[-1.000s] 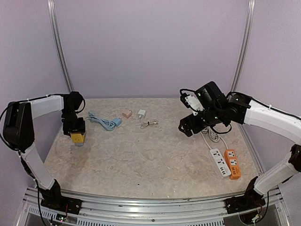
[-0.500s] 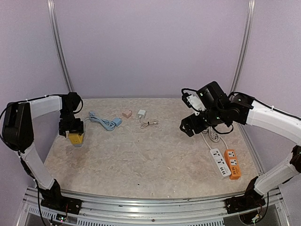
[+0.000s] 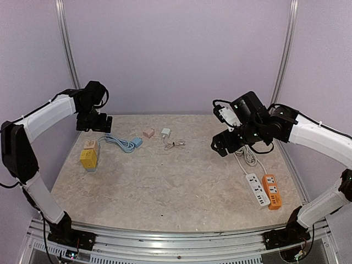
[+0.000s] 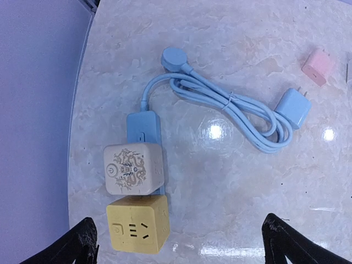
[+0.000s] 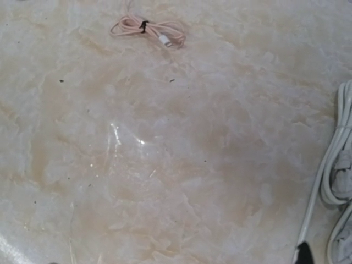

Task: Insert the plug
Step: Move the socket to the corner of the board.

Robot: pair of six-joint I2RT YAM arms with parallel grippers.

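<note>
The left arm (image 3: 52, 113) and right arm (image 3: 319, 137) are alike: smooth white shells over the long links, chunky black joints and bases, thin black cables looping at the wrists, and a black pincer on each, the left pincer (image 3: 100, 124) and right pincer (image 3: 219, 147).

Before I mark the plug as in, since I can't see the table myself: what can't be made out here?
- Left wrist view: whether the beige cube is plugged into the blue block; the cube covers the joint.
- Right wrist view: the white cord runs off the right edge.
- Top view: holes in the white strip are too small.
</note>
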